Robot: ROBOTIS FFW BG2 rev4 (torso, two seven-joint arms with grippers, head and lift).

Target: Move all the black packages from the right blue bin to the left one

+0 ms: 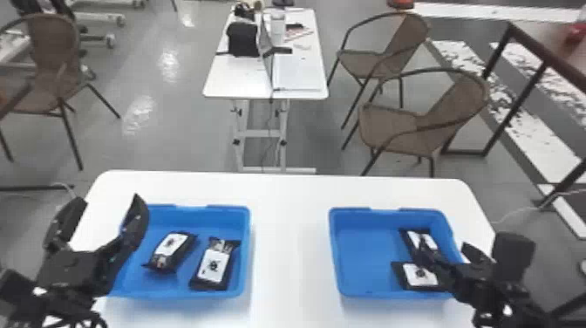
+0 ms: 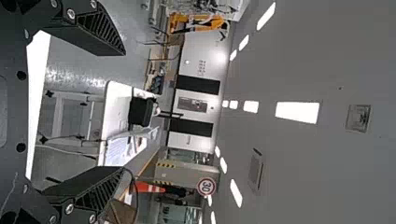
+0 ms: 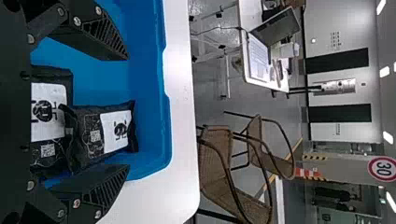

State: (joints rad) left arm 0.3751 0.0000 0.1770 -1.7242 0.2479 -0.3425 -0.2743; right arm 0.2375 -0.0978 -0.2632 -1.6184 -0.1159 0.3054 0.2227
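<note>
**Three views share the far table**

The head view looks forward and down; the left wrist view faces forward, taking in ceiling; the right looks forward from close by the right blue bin, shared with the head view.

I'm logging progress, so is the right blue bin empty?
No, two black packages lie inside the right blue bin, below the right gripper's fingers.

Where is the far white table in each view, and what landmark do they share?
Head view: far table, top centre.
Left wrist view: far table, between the left gripper's open fingers, farther off.
Right wrist view: far table, beyond the blue bin.
Landmark: near table.
</note>
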